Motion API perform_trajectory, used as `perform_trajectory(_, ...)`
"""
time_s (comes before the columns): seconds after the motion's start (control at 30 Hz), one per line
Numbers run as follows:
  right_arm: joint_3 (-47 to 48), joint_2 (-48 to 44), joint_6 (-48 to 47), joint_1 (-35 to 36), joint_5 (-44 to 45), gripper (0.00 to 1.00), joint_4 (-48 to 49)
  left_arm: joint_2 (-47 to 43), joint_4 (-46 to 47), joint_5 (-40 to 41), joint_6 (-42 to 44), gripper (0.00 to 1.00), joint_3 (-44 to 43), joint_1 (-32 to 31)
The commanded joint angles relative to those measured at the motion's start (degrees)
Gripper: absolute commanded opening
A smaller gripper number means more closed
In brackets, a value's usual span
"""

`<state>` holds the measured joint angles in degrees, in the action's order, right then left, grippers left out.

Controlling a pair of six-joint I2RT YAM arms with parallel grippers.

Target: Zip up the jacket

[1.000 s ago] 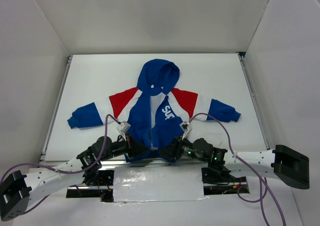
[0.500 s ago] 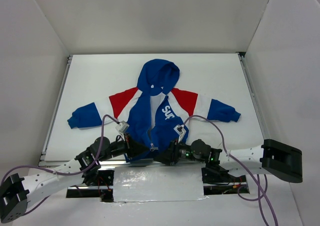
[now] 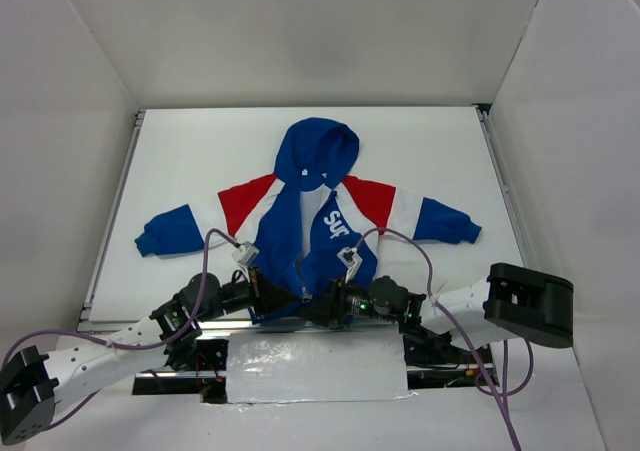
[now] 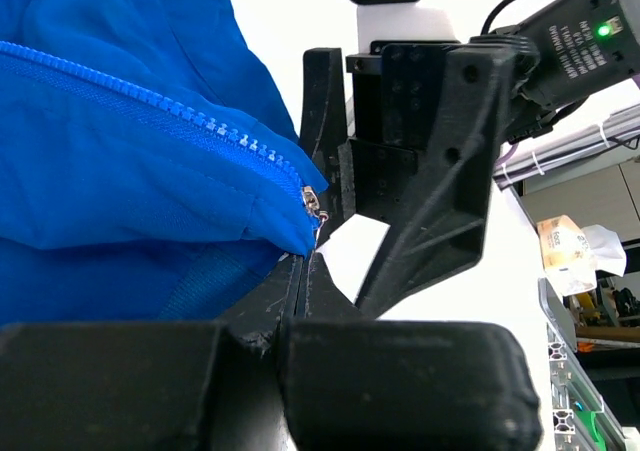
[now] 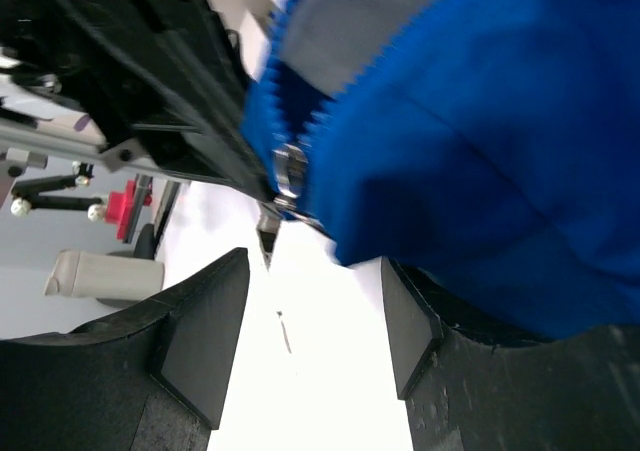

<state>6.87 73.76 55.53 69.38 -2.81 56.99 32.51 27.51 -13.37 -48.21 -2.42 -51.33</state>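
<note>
The blue jacket [image 3: 318, 223] lies flat on the white table, hood at the far end, its front open down to the hem. My left gripper [image 3: 270, 293] is at the near hem; in the left wrist view [image 4: 303, 269] it is shut on the hem corner of the jacket [image 4: 120, 171], just below the end of the zipper teeth [image 4: 200, 121]. My right gripper [image 3: 318, 306] is at the hem beside it. In the right wrist view [image 5: 315, 336] it is open and empty, with the metal zipper slider [image 5: 289, 171] and blue fabric [image 5: 480, 151] just beyond its tips.
The two grippers are almost tip to tip; the right one's fingers [image 4: 430, 221] fill the left wrist view. White walls enclose the table [image 3: 200, 151] on three sides. Metal rails [image 3: 112, 211] run along its left and right edges. A foil patch [image 3: 315, 366] lies between the arm bases.
My right arm has swung left along the hem until its open gripper reaches the zipper's bottom end. My left gripper has held its place on the hem.
</note>
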Motion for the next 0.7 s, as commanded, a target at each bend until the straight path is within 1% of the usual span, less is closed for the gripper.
perform_trajectory(0.0, 2.4, 0.3, -3.5, 0.8, -0.2, 0.63, 7.4, -0.4, 4.7, -1.4, 0.0, 0.00, 6.5, -0.3)
perform_trajectory(0.23, 1.9, -1.6, -4.6, 0.9, 2.6, 0.62, 6.2, 0.5, 5.9, -1.7, 0.1, 0.00, 6.5, -0.3)
perform_trajectory(0.4, 1.7, -3.0, -4.7, 0.8, 2.7, 0.60, 5.1, 1.1, 6.2, -1.8, 0.2, 0.00, 6.5, -0.3)
perform_trajectory(0.5, 0.4, -3.4, -4.6, 0.9, 4.8, 0.55, 6.7, 1.1, 6.3, -1.9, 0.1, 0.00, 6.5, -0.3)
perform_trajectory(0.53, 0.3, -3.6, -4.6, 0.9, 5.1, 0.51, 6.0, 1.0, 6.3, -1.8, 0.1, 0.00, 6.5, -0.3)
perform_trajectory(0.57, 0.9, -4.1, -4.7, 0.9, 5.2, 0.49, 5.2, 1.0, 6.2, -1.8, 0.1, 0.00, 6.5, -0.3)
perform_trajectory(0.6, 1.2, -4.3, -4.7, 0.9, 5.1, 0.44, 4.3, 0.8, 5.8, -1.8, 0.1, 0.00, 6.4, -0.3)
perform_trajectory(0.67, 1.5, -4.5, -4.7, 0.9, 4.8, 0.41, 3.5, 0.6, 5.6, -1.8, 0.2, 0.00, 6.4, -0.3)
